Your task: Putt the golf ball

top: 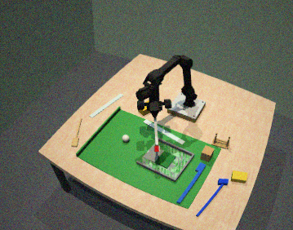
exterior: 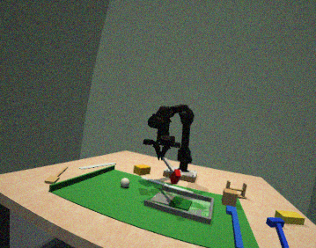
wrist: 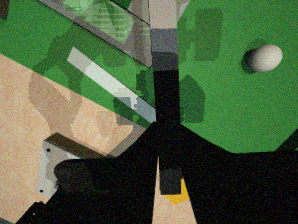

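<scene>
My gripper (top: 155, 117) (exterior: 160, 156) (wrist: 164, 125) is shut on the putter's shaft (top: 156, 131) (wrist: 164, 15), which hangs down from the fingers, tilted in the exterior view. Its red head (top: 157, 148) (exterior: 176, 176) is in the air over the ramp area; the head is out of the wrist view. The white golf ball (top: 126, 138) (exterior: 125, 182) (wrist: 266, 57) lies on the green mat (top: 103, 140) (exterior: 93, 193), left of the ramp. The grey ramp slope (top: 147, 157) leads to the dark green square (top: 168, 161) (exterior: 181, 203) inside a grey frame (top: 156, 171) (exterior: 177, 214).
A white strip (top: 172, 136) (wrist: 95, 75) lies behind the ramp, another (top: 107, 106) at the left. A brown block (top: 207, 153) (exterior: 230, 197), a wooden rack (top: 222, 142) and blue clubs (top: 191, 185) (top: 211, 199) are at the right. Yellow blocks (top: 239, 176) (exterior: 142, 170) and a low wall (top: 99, 130) also show.
</scene>
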